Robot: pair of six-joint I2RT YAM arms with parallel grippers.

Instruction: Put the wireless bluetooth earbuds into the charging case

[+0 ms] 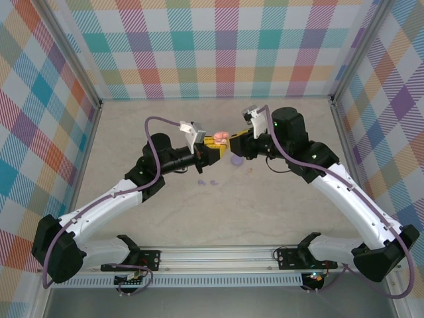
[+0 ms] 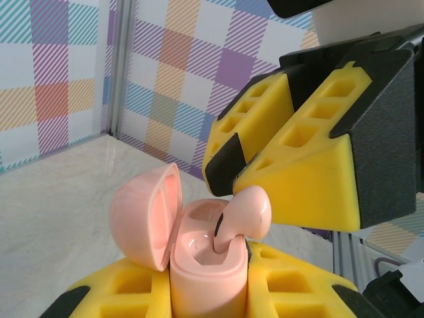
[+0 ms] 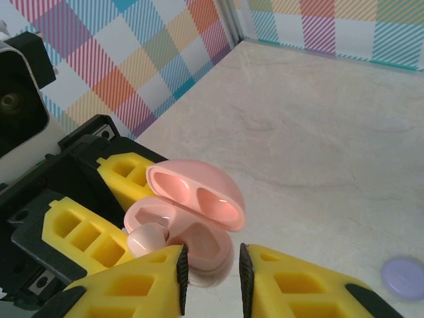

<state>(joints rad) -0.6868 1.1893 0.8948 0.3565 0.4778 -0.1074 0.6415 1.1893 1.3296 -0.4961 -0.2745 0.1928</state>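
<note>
My left claw (image 2: pixel 209 295) is clamped on the open pink charging case (image 3: pixel 192 205). A pink earbud (image 2: pixel 246 212) stands stem-down in it, just under my right claw (image 3: pixel 211 268). Those jaws show a narrow gap, and I cannot tell whether they pinch anything. The purple charging case (image 3: pixel 405 278) lies on the table (image 3: pixel 318 132), with the lilac earbuds (image 1: pixel 201 180) to its near left.

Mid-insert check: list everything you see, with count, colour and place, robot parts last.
table: one, beige marble.
walls: three, plaid, around table.
pink charging case: one, salmon, lid open, raised above table.
pink earbuds: two, salmon, one with stem in that case, one loose on table right of purple case.
purple earbuds: two, lilac, loose on table.
purple charging case: one, lilac, on table beyond them.
left gripper: one, yellow-fingered, shut on pink charging case.
right gripper: one, yellow-fingered, tips at pink earbud.
</note>
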